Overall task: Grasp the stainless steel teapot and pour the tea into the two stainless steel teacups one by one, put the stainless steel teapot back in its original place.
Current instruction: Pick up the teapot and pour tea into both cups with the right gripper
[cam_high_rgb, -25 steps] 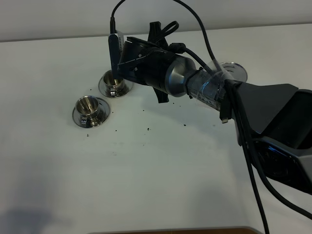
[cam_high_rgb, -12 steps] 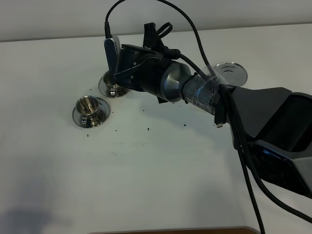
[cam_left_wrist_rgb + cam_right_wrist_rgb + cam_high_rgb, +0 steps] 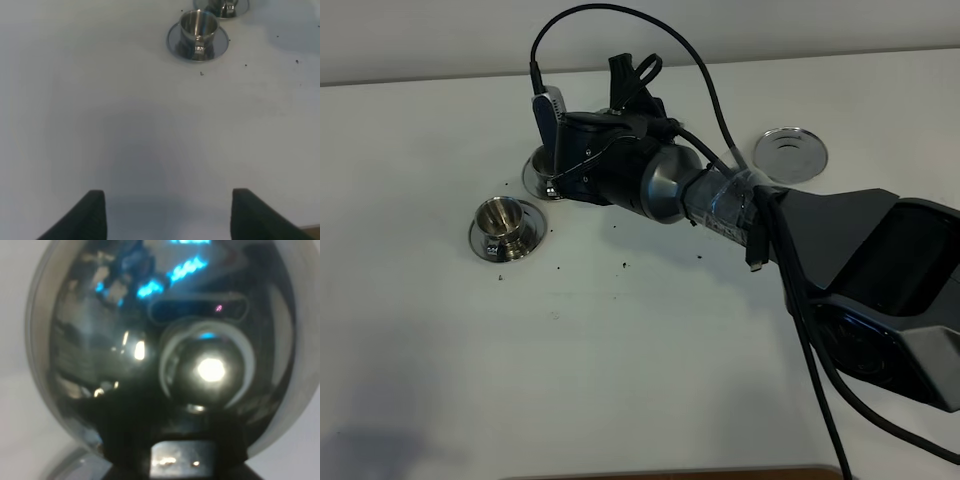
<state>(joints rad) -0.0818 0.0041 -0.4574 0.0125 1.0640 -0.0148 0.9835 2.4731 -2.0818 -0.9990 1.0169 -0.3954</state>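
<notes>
My right gripper [image 3: 578, 168] is shut on the stainless steel teapot [image 3: 125, 340]. The pot's shiny lid and knob [image 3: 211, 370] fill the right wrist view. In the high view the dark wrist hides the pot, which hangs over the far teacup [image 3: 548, 178]. That cup is partly covered on its saucer. The near teacup [image 3: 504, 218] stands free on its saucer at the left and also shows in the left wrist view [image 3: 198, 29]. The round steel coaster [image 3: 790, 153] lies bare at the back right. My left gripper [image 3: 167, 215] is open and empty, well short of the cups.
Small dark specks [image 3: 623, 264] lie scattered on the white table [image 3: 620, 350] around the cups. The right arm's body [image 3: 880, 280] and its cables [image 3: 710, 80] span the right half of the high view. The table's front edge [image 3: 670, 472] is at the bottom.
My right gripper has turned slightly with the teapot, staying over the far teacup. The coaster, partly hidden behind the arm a second ago, now shows whole.
</notes>
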